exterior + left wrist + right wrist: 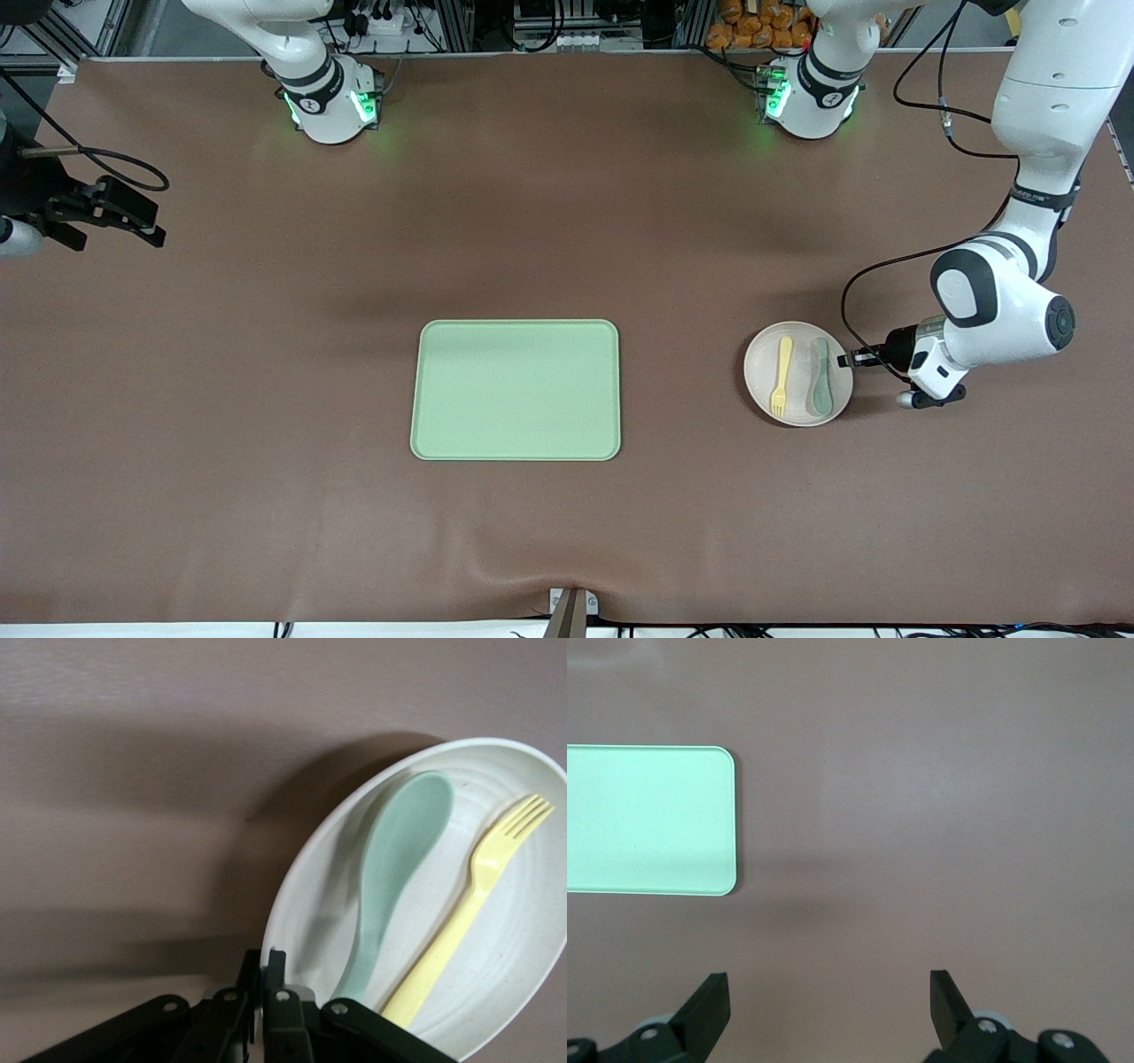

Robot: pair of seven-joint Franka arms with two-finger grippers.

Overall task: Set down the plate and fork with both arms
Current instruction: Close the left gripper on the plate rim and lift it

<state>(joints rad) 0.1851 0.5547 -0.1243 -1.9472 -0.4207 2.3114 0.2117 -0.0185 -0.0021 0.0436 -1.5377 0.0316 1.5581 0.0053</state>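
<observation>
The pale plate (764, 377) is on the brown table toward the left arm's end, beside the green tray. The yellow fork (780, 377) and a grey-green spoon (821, 379) lie side by side in it. My left gripper (848, 359) is low at the plate's edge and shut on its rim. In the left wrist view the fingers (276, 967) pinch the rim of the plate (310, 904), with the spoon (390, 868) and fork (461, 912) in it. My right gripper (152, 234) waits open and empty at the right arm's end of the table, open in its own view (828, 992).
A rectangular light-green tray (516, 390) lies flat in the middle of the table, empty; its corner shows in the right wrist view (647, 819). A cable loops from the left arm above the plate. The table's front edge has a small bracket (571, 607).
</observation>
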